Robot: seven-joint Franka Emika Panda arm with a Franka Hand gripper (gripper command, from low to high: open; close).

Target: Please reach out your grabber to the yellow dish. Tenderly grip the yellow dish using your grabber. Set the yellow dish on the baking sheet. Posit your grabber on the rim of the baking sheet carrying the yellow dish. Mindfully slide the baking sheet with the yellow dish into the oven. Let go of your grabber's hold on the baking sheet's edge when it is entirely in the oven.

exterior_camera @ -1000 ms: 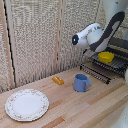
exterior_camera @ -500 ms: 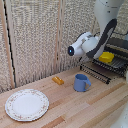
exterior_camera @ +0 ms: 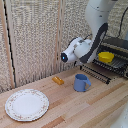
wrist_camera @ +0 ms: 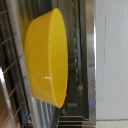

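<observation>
Pale wooden table (exterior_camera: 75,107) before a woven-blind wall (exterior_camera: 35,35).
Yellow dish (exterior_camera: 105,57) sits on the baking sheet (exterior_camera: 116,63); whether the hand is wide or narrow cannot be told.

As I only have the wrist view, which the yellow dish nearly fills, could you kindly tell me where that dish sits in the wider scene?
Observer: The yellow dish rests on the baking sheet at the open front of the oven.
Operator: Thank you. Does anything stand near the oven door?
Observer: Yes, a blue mug stands upright on the table, just in front of the folded-down door.
Operator: Is there anything else on the table?
Observer: A white patterned plate lies well away, toward the exterior view's left.
</observation>
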